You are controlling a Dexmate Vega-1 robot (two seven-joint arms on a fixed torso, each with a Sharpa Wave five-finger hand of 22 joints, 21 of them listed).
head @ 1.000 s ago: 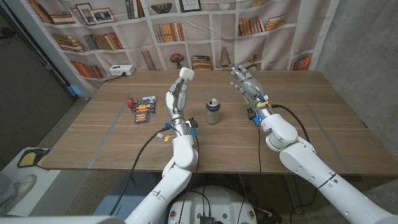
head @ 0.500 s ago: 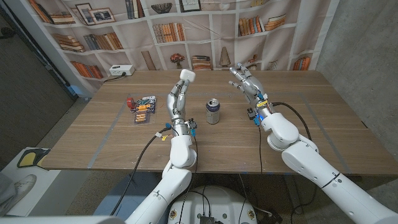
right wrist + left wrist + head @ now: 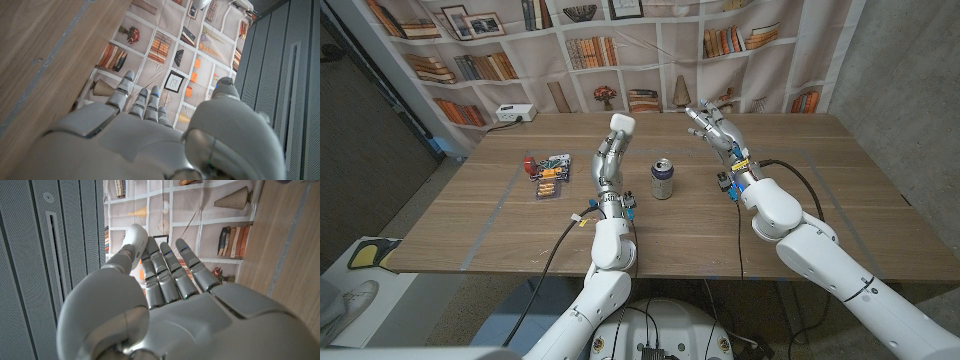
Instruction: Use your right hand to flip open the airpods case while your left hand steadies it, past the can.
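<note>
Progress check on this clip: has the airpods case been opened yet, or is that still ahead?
Done: the left hand holds the white airpods case up off the table, left of the can. In hand: the right hand hovers, fingers spread, apart from the case. Left: reaching across and flipping the lid, which looks closed.

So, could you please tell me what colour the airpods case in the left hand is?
White; the airpods case, held up by the left hand, shows best in the head view.

Small items on the tray (image 3: 549, 177) are too small to identify.
</note>
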